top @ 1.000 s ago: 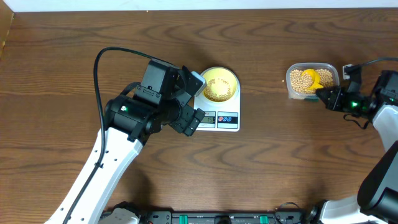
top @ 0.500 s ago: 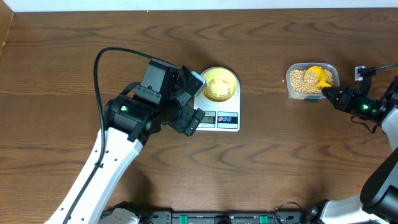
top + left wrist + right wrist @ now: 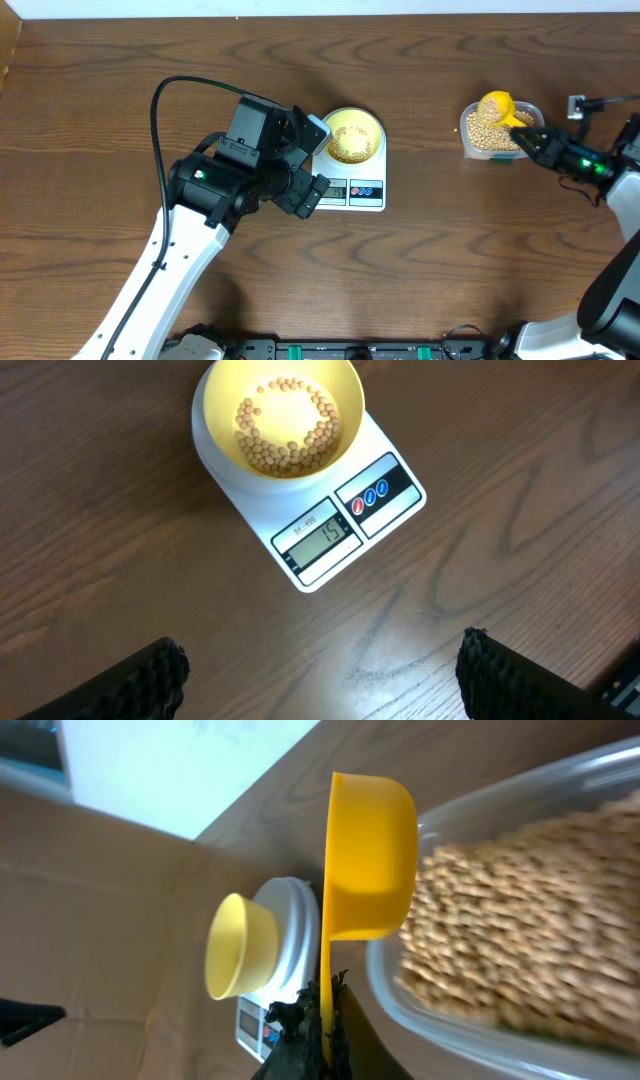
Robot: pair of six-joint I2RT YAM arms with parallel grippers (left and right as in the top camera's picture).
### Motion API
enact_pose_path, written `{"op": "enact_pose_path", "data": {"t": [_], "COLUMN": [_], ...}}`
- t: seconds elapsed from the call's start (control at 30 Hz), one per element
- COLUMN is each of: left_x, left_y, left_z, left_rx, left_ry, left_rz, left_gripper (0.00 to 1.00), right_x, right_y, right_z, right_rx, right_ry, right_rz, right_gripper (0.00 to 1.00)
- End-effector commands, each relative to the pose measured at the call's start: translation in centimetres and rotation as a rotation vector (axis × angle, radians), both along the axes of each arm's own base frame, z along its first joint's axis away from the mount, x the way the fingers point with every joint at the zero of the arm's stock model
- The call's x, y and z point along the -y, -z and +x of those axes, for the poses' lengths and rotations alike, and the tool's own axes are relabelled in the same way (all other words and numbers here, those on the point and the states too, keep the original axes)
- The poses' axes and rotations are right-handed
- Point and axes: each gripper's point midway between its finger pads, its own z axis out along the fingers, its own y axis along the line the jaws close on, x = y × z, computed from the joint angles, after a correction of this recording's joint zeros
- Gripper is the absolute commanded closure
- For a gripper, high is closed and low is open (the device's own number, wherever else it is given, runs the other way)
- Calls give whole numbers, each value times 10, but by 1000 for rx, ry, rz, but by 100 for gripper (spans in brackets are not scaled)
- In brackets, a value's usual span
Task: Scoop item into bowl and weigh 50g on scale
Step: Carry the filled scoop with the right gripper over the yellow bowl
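One loaded scoop (image 3: 497, 106) has risen from the tub (image 3: 464, 131) of beans (image 3: 482, 136) overhead, with the right claw (image 3: 529, 138) clamped on its handle. Left wrist: the left claw (image 3: 320, 675) gapes empty above the bowl (image 3: 215, 400) on the scale (image 3: 385, 455), few beans inside. Right wrist: the scoop hangs at the tub's edge, so delivery is likely next.

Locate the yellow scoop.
Overhead, table's right side: scoop, loaded with beans, sits over the clear tub's far edge, handle in the right gripper's shut jaws.
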Motion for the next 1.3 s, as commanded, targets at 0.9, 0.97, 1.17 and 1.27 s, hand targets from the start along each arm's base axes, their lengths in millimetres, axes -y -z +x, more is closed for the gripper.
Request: {"op": "enact_pose_path", "data": {"t": [0.9, 0.97, 1.17, 1.27], "left_x": [-1, -1, -1, -1], "left_y": [-1, -1, -1, -1], "left_z": [-2, -2, -2, -2], "left_rx": [6, 6, 6, 6], "left_ry": [14, 13, 14, 14], "left_rz": [2, 2, 2, 2], "left_gripper": [12, 12, 12, 12], "right_x": [-204, -212, -224, -233], "right_y": [-19, -19, -12, -12], "right_z": [5, 2, 2, -2], "right_rx": [108, 141, 189, 254], "right_ry": [-373, -404, -413, -461], "right_rz": [-45, -64, -148, -185], "right_gripper": [99, 99, 99, 99]}}
